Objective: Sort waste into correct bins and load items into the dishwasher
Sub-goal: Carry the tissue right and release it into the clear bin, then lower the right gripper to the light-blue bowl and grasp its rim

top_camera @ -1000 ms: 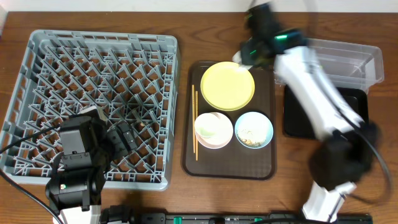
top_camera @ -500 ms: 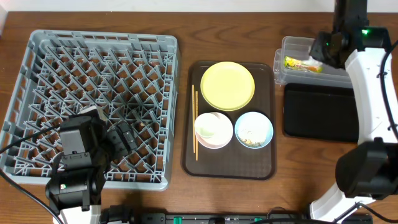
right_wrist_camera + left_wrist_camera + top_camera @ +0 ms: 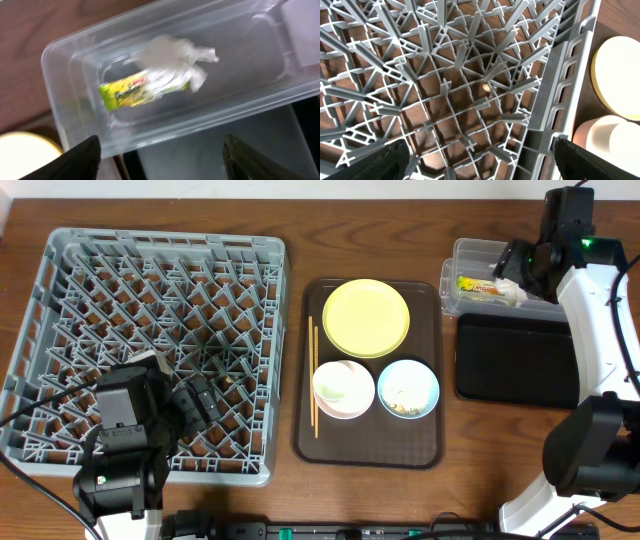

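Since a moment ago the right arm has swung from the yellow plate [image 3: 366,318] to the clear tub [image 3: 65,65], where a white tissue [image 3: 175,52] now lies beside the green-yellow wrapper [image 3: 131,90]. The tissue is light and looks blurred, perhaps not settled, so a quick pull-away could drag or waft it out of the tub and onto the black tray [image 3: 515,365]. The right gripper [image 3: 161,145] hangs above the tub, its fingers spread wide and holding nothing. The left gripper [image 3: 480,152] hovers over the dish rack [image 3: 470,90], likewise spread and empty. Both bowls and the chopsticks [image 3: 313,375] sit unloaded on the brown tray [image 3: 430,450].
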